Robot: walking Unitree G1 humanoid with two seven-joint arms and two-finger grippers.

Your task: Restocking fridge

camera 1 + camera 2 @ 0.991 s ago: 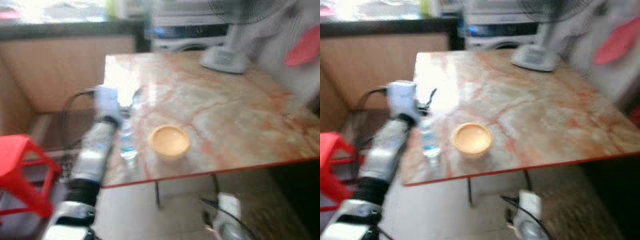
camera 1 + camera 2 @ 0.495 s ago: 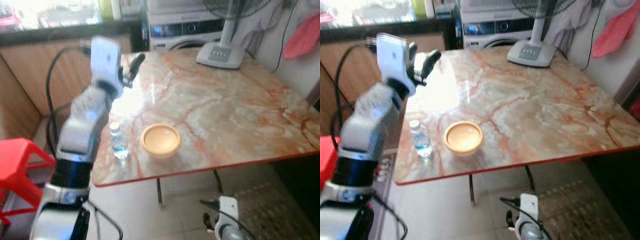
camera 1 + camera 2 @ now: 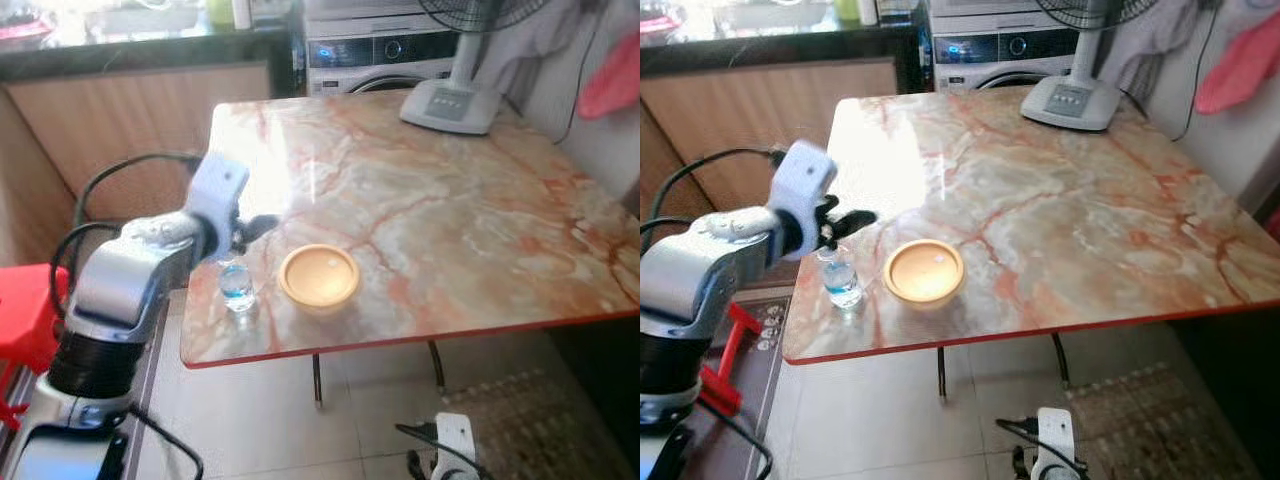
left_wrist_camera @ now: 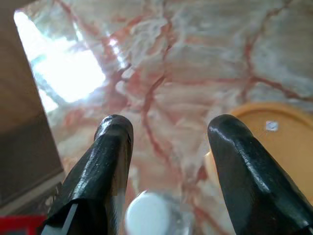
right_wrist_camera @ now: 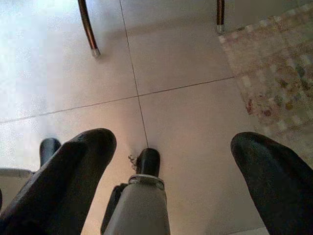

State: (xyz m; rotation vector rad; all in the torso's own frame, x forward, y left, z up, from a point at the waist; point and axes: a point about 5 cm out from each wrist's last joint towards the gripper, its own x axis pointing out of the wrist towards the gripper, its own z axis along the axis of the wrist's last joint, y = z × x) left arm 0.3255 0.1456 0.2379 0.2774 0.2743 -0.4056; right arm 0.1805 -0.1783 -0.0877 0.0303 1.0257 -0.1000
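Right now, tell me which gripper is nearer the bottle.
Left. The left gripper is open just above the bottle on the table. The right gripper hangs low over the floor, below the table's edge.

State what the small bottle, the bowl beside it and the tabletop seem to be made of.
Small bottle: clear plastic by its see-through body, with a white cap.
Bowl: matte tan-orange; plastic or wood, the look leaves it open.
Tabletop: glossy marble or a marble-look laminate, judging by the red-orange veins and bright window glare, with a red edge.
The left hand, open, hangs above the bottle.
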